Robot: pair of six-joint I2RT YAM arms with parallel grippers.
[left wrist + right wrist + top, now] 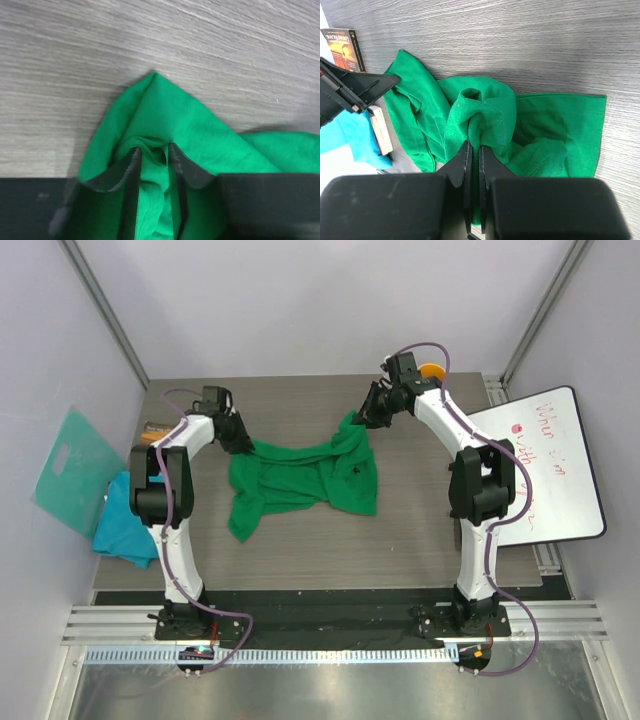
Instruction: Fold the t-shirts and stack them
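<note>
**Top external view.** The green t-shirt [300, 480] is shown crumpled on the counter [420, 540], its long axis running left to right. Its far edge is drawn out between the left end effector [240, 443] and the right end effector [362, 420]. Each arm is set at the end of the garment nearer to it. From both end effectors the bulk of the cloth lies toward the near edge, and it is judged that the next move depends on this. The teal-blue t-shirt [125, 525] is seen heaped at the counter's left edge, well apart from the green one and nearer the left arm.

**Left wrist view.** The left end effector [154, 156] is seen with its jaws narrowly apart. A gathered fold of the green t-shirt [150, 110] is caught between them. The cloth rises to a point just beyond the fingertips, and bare counter [150, 40] is shown past it.

**Right wrist view.** The right end effector [475, 150] is shown almost fully closed, with a bunched ridge of the green t-shirt [555, 125] pinched between its jaws. The rest of the garment is spread away from the fingertips on both sides. A hemmed edge is laid straight along the right.
</note>
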